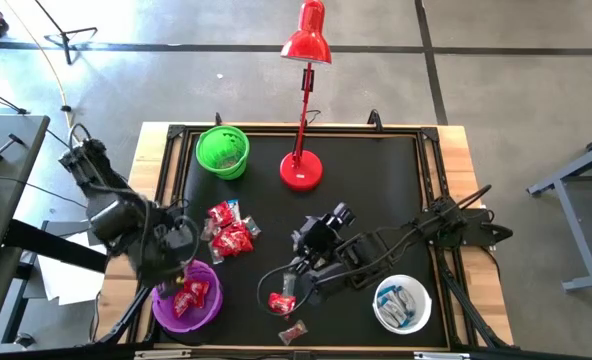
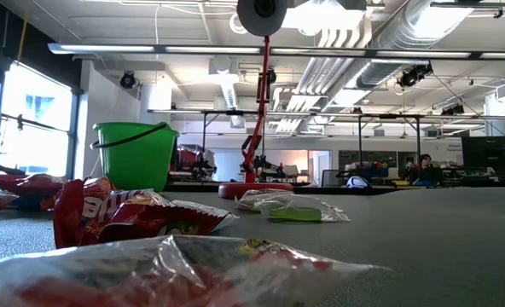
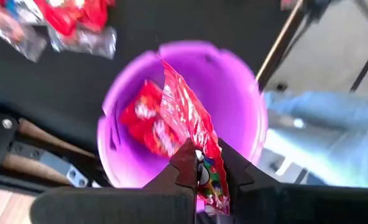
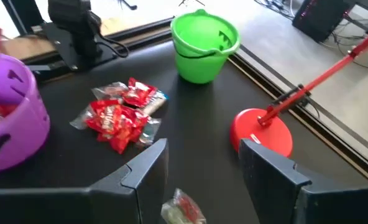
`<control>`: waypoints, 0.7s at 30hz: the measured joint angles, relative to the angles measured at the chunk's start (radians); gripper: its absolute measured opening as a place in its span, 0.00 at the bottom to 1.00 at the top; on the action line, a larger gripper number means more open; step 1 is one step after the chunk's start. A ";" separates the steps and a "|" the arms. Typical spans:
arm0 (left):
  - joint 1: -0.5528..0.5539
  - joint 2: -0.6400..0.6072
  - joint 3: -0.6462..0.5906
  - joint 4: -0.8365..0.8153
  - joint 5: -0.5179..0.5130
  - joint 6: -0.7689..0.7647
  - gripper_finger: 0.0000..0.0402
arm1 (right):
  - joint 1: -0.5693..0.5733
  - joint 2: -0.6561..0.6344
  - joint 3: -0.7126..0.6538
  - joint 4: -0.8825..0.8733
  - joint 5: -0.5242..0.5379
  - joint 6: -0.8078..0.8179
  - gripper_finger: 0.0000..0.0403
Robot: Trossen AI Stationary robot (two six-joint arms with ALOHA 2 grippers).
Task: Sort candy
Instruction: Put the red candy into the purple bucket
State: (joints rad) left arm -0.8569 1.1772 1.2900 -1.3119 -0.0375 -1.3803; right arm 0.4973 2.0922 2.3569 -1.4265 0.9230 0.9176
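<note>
The left gripper hangs right over the round purple plastic bowl at the desk's front left corner, its two dark fingers pinched tight on one end of a shiny red candy wrapper that dangles down into the bowl's mouth. Below it, inside the purple bowl, other red wrapped sweets already lie on the bottom. Just beyond the bowl, toward the middle of the black mat, a loose heap of red and clear-wrapped candy sits on the mat, well apart from the rim. The right gripper is over the mat's front middle with its fingers spread wide and nothing between them; a single greyish-green clear-wrapped sweet lies on the mat just ahead of it. From above, a red wrapped sweet lies beside that arm's tip, and another small wrapped sweet rests close to the front edge. At the front right corner a round white bowl holds blue-and-white wrapped candy. Toward the back left corner stands a bright green plastic bucket-shaped bowl, and at the back middle a red desk lamp stands on its round red base.
</note>
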 joint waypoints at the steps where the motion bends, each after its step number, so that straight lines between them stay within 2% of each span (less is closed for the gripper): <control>1: -0.020 0.009 0.000 0.000 -0.001 -0.005 0.02 | 0.000 0.000 0.000 -0.008 0.000 0.000 0.48; 6: -0.081 0.068 0.000 0.000 -0.011 -0.028 0.03 | -0.007 0.000 0.000 -0.027 0.001 -0.001 0.48; 11: -0.087 0.118 0.000 0.007 -0.004 -0.082 0.07 | -0.020 0.000 0.000 -0.036 0.001 -0.035 0.48; 18: -0.087 0.119 0.000 0.034 -0.004 -0.084 0.17 | -0.042 0.000 0.000 -0.059 -0.001 -0.062 0.48; 21: -0.086 0.119 0.000 0.035 0.000 -0.085 0.21 | -0.050 -0.001 0.000 -0.075 -0.036 -0.069 0.48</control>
State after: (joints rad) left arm -0.9428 1.2964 1.2900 -1.2769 -0.0372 -1.4654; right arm 0.4471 2.0914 2.3566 -1.5017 0.8870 0.8482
